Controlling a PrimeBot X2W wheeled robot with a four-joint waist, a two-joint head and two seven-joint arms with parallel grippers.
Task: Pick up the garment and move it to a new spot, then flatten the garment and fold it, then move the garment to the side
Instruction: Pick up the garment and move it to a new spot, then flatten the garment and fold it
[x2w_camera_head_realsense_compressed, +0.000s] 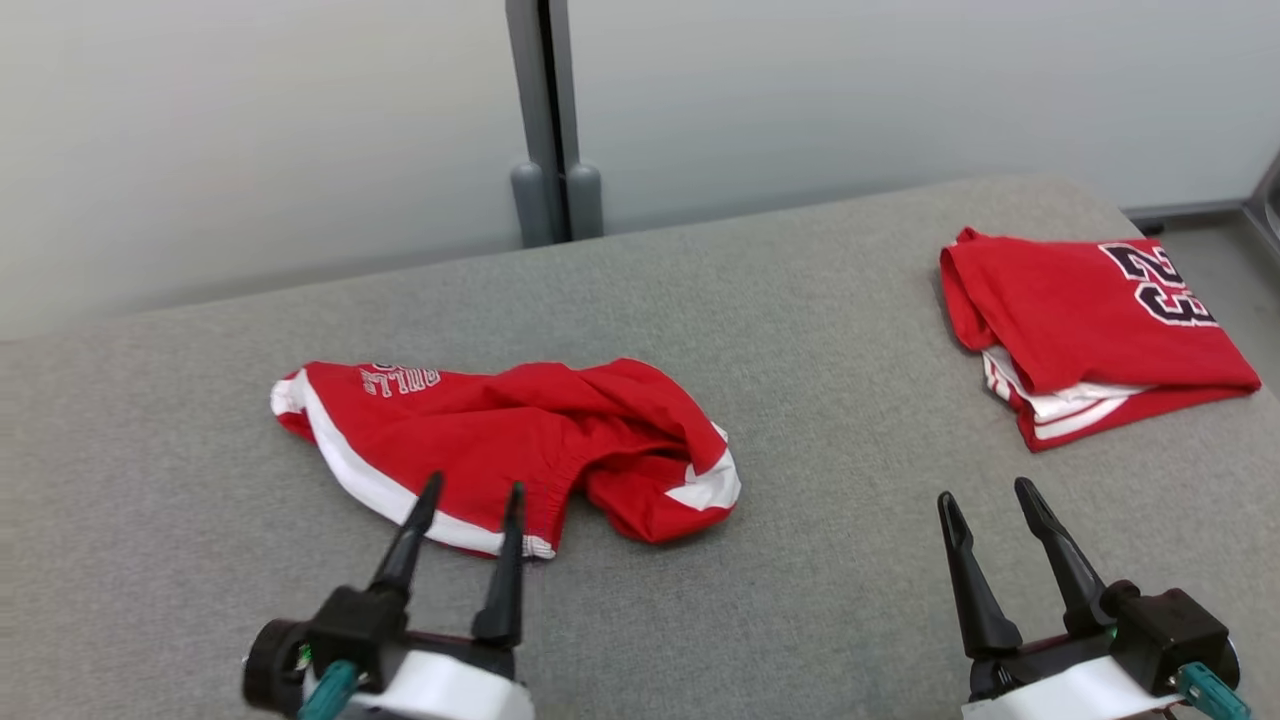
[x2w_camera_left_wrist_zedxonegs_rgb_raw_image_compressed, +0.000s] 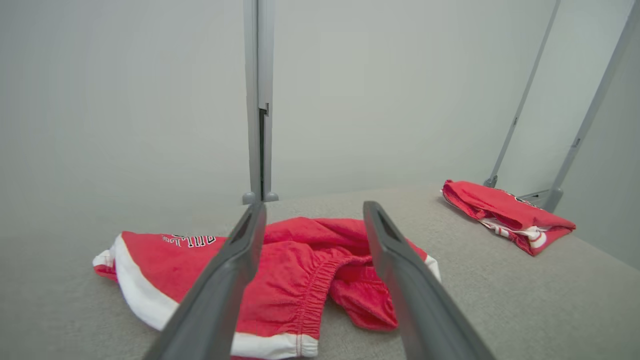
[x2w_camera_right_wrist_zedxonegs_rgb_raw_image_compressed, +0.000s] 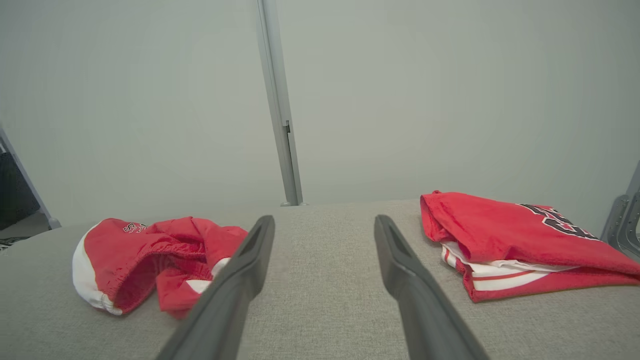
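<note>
Seemingly at the hand-over from moving to flattening, with no fold begun. Garment (x2w_camera_head_realsense_compressed: 500, 440), red shorts with white trim, lying crumpled left of centre in the head view on the grey padded surface (x2w_camera_head_realsense_compressed: 800, 300); one white-edged leg (x2w_camera_head_realsense_compressed: 350, 470) spread toward the left, the other side bunched and rolled over on itself toward the middle of the frame, elastic waistband (x2w_camera_left_wrist_zedxonegs_rgb_raw_image_compressed: 320, 280) puckered and facing the bottom edge. Held by nothing. Left gripper (x2w_camera_head_realsense_compressed: 473, 487) at lower left, fingers spread wide with nothing between them, tips well above the near white hem, not touching. Right gripper (x2w_camera_head_realsense_compressed: 985, 495) at lower right, likewise spread and empty, over bare surface, well apart from the garment. Folded red jersey (x2w_camera_head_realsense_compressed: 1090, 330) at upper right, apart from everything and no part of this step.

Next, by my reckoning: flatten. Calls for both arms: left onto the waistband or hem at its own side, right brought across toward the centre of the frame to the bunched end, each pinching one edge only, then drawing apart along the surface. Likely snag: catching both layers of the rolled part and dragging the lump instead of opening it
</note>
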